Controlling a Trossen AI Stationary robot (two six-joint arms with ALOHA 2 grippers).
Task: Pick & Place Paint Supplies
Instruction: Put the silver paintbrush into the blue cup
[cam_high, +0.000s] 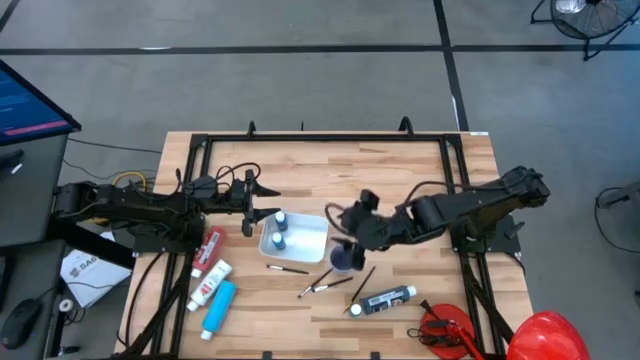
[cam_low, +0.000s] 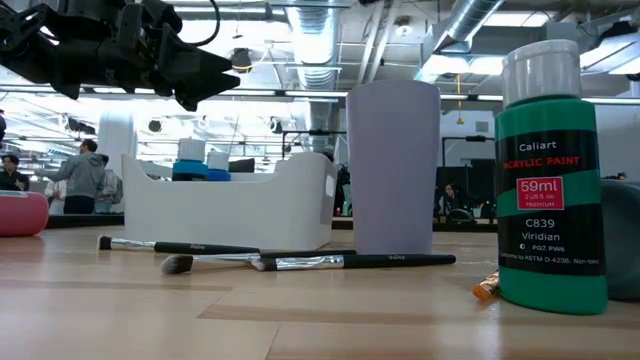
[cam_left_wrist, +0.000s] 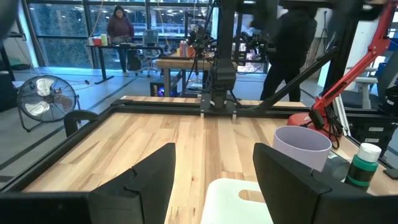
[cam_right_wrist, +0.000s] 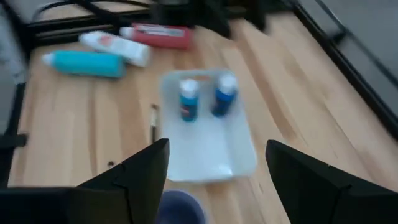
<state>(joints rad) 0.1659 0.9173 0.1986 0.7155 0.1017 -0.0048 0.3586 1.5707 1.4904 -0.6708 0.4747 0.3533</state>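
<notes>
A white tray (cam_high: 300, 240) near the table's middle holds two blue bottles (cam_right_wrist: 188, 99) standing upright. A purple cup (cam_high: 342, 258) stands at the tray's right near corner. Red (cam_high: 210, 247), white (cam_high: 210, 283) and light blue (cam_high: 218, 307) tubes lie left of the tray. Thin brushes (cam_high: 325, 285) and a dark grey bottle with a white cap (cam_high: 385, 300) lie flat on the wood near the cup. My right gripper (cam_right_wrist: 217, 155) hangs open above the tray's right end and the cup (cam_right_wrist: 180, 208), holding nothing. My left gripper (cam_left_wrist: 214, 162) stands open and level at the tray's left far side.
A red tool (cam_high: 445, 330) and a red dome (cam_high: 545, 335) sit at the near right corner. A black frame (cam_high: 320, 137) borders the table's far and side edges. Bare wood lies beyond the tray. People stand in the room behind.
</notes>
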